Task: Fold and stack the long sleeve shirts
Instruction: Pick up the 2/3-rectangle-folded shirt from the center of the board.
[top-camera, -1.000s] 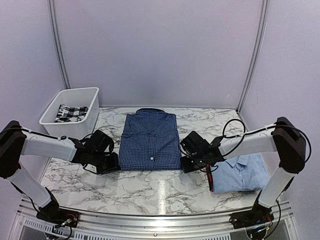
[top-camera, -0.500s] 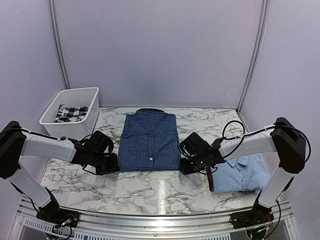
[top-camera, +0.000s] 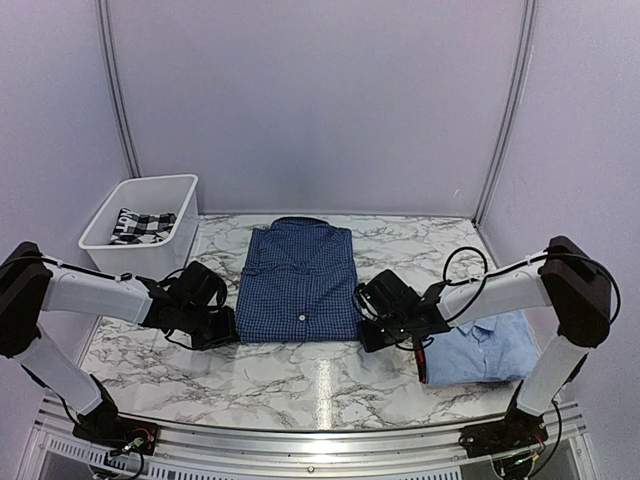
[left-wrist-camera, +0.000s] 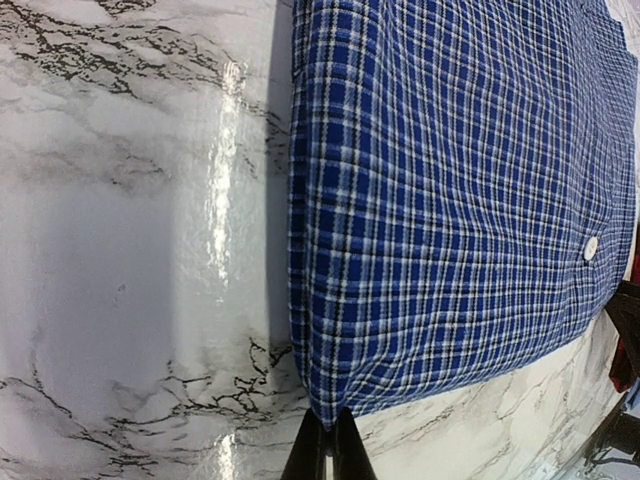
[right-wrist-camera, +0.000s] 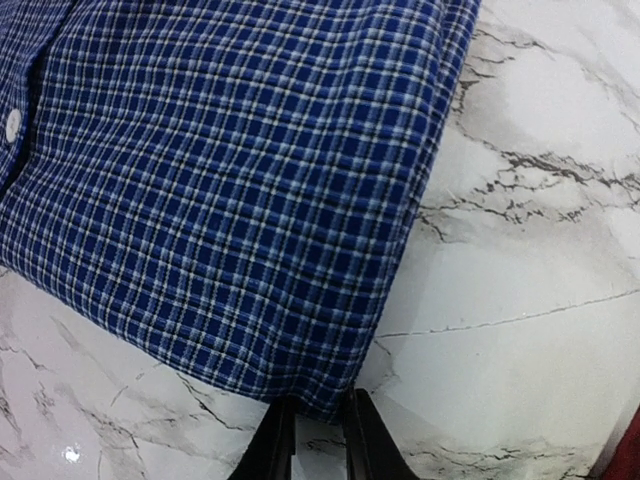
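Observation:
The dark blue checked shirt (top-camera: 300, 280) lies folded flat in the middle of the table, collar to the far side. My left gripper (top-camera: 233, 328) is at its near left corner; in the left wrist view the gripper (left-wrist-camera: 328, 450) is shut and pinches that corner of the shirt (left-wrist-camera: 450, 200). My right gripper (top-camera: 364, 335) is at the near right corner; in the right wrist view its gripper (right-wrist-camera: 312, 435) stands slightly apart, with the corner of the shirt (right-wrist-camera: 230, 170) between the fingers. The light blue shirt (top-camera: 485, 345) lies folded at the near right, under the right arm.
A white plastic bin (top-camera: 100, 225) stands at the back left with a black-and-white checked cloth (top-camera: 140, 225) in it. The marble table (top-camera: 320, 380) ends at a metal rail along the near edge. Walls close the back and sides.
My right gripper has slid a little to the left, up to the shirt's near right corner. The left gripper and the shirts have hardly moved.

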